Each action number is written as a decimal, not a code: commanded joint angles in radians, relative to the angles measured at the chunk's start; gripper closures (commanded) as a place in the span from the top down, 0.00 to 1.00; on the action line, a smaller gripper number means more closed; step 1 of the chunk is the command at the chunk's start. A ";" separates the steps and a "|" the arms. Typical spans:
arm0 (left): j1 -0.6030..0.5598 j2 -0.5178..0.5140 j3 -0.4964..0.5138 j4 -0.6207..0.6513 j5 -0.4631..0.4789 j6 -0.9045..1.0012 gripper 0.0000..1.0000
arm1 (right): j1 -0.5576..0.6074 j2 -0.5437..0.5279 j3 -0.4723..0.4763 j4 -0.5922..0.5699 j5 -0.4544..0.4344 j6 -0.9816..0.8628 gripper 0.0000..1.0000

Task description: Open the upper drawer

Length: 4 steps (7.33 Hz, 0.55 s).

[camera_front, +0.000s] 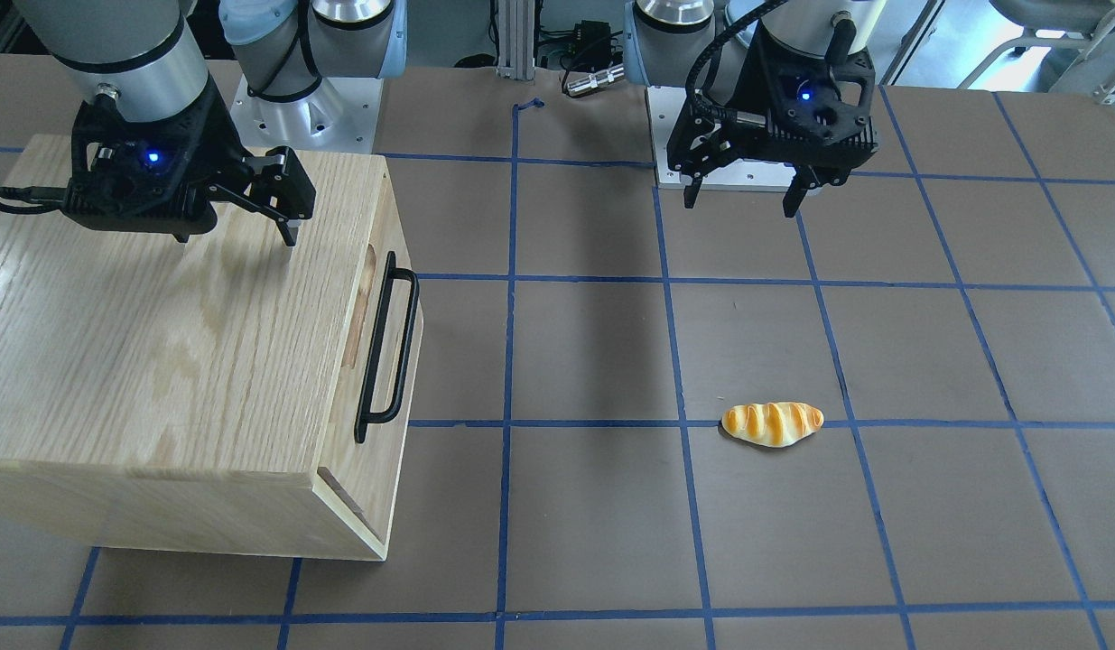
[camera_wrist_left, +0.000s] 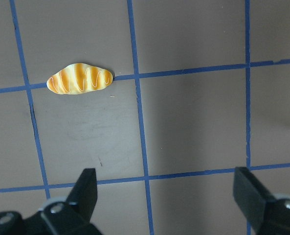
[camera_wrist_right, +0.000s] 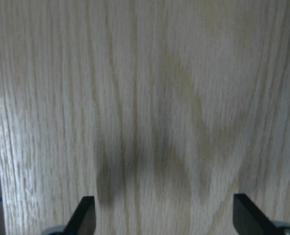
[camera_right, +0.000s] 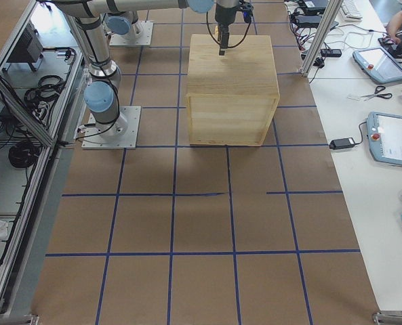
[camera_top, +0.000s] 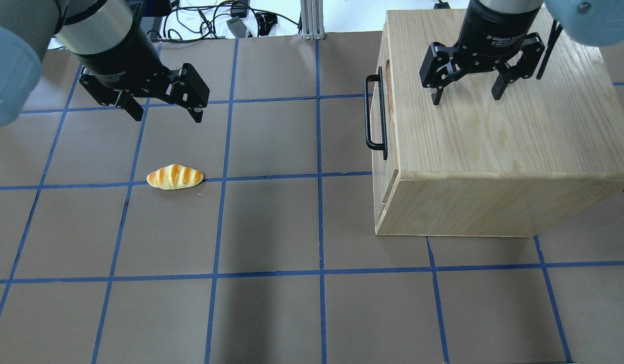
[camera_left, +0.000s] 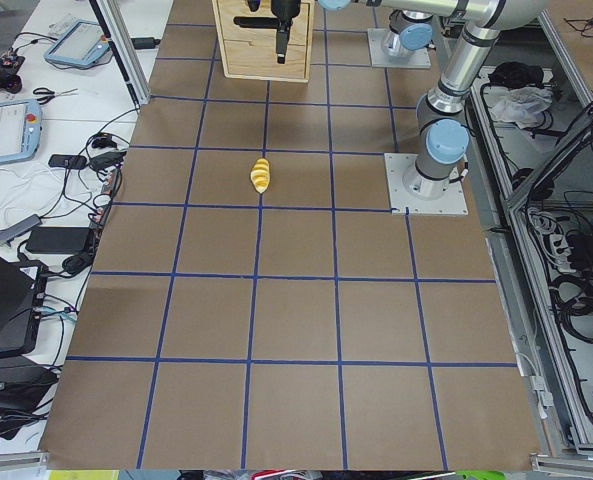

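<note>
The upper drawer (camera_top: 387, 126) is the top front panel of the oak cabinet (camera_top: 493, 151), with an oval slot and a black bar handle (camera_top: 367, 111). It sits flush with the cabinet, shut; it also shows in the front-facing view (camera_front: 349, 397). My right gripper (camera_top: 466, 96) hangs open and empty over the cabinet's top, behind the front edge and apart from the handle. Its fingertips (camera_wrist_right: 86, 215) frame bare wood in the right wrist view. My left gripper (camera_top: 168, 117) is open and empty above the table, just beyond a bread roll (camera_top: 175, 177).
The bread roll (camera_front: 772, 423) lies on the brown mat with blue tape grid lines, left of the cabinet in the overhead view; it also shows in the left wrist view (camera_wrist_left: 79, 79). Open mat lies between the roll and the handle (camera_front: 407, 348).
</note>
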 commanded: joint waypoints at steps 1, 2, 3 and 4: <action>-0.002 -0.002 0.000 0.000 0.000 0.000 1.00 | -0.001 0.000 0.000 0.000 0.000 -0.001 1.00; 0.001 0.001 0.000 -0.001 -0.005 0.001 1.00 | -0.001 0.000 0.000 0.000 0.000 0.001 1.00; 0.000 0.001 -0.003 -0.003 -0.014 0.001 1.00 | -0.001 0.000 0.000 0.000 0.000 0.001 1.00; 0.004 0.001 -0.003 -0.003 -0.013 0.001 1.00 | 0.001 0.000 0.000 0.000 0.000 0.001 1.00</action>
